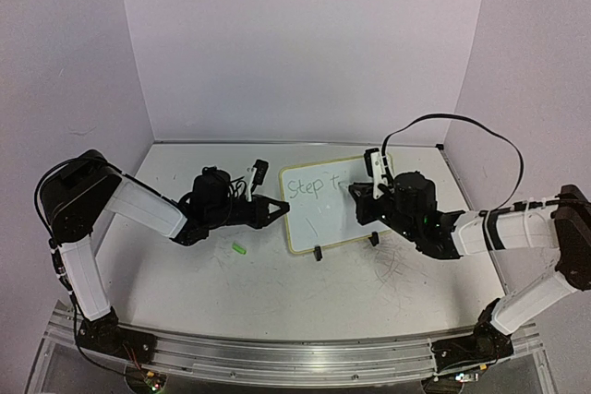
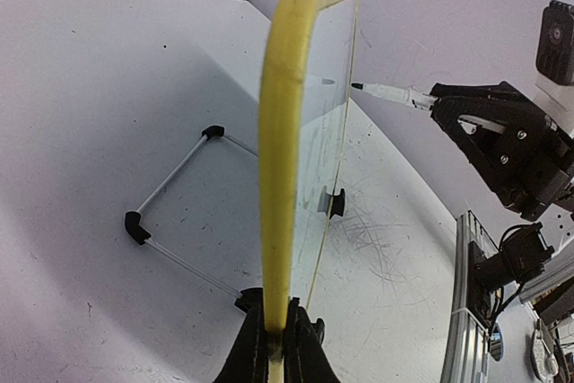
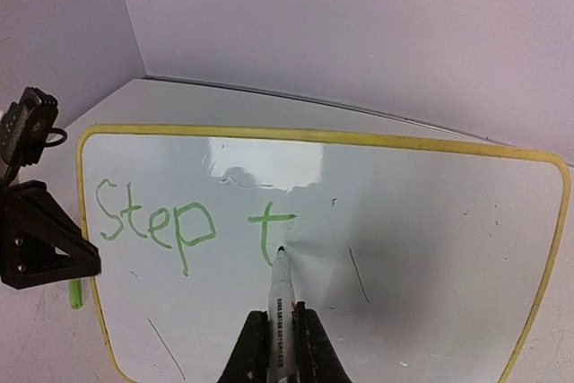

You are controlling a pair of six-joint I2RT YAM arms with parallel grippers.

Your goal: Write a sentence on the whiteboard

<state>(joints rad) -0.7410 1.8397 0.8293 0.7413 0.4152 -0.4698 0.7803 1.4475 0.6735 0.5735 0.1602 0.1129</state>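
Showing "Step t", the whiteboard (image 3: 421, 221) stands gripped by the left pincer (image 2: 273, 316).

The whiteboard (image 3: 448, 213) carries the only writing that can be read: the sentence (image 3: 184, 221), handwritten in green, reads "Step t". "Step" sits by the board's left edge, in its upper half. The lone "t" stands just right of it, near the middle. Small dark print runs along the marker (image 3: 280, 307) barrel, too small to read.
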